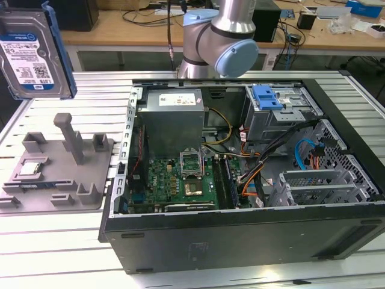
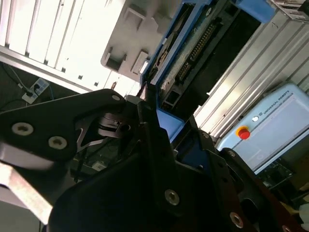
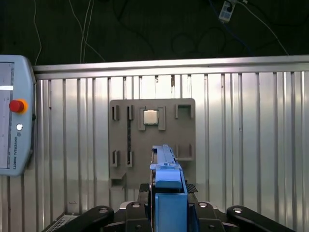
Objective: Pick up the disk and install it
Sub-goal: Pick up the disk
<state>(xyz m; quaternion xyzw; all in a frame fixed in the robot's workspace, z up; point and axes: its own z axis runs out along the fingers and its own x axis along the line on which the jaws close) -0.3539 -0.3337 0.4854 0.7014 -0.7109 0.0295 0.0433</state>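
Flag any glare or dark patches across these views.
Exterior view: even light, mild glare on the table. Second wrist view: table slats blown out white, the gripper holding the disk dark against them. First wrist view: even, the floor dark.

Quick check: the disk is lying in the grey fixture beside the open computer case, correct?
Not lying in it. The exterior view shows the disk raised in the air above the grey fixture, which stands beside the open computer case. In the first wrist view the gripper is shut on its blue-framed edge.
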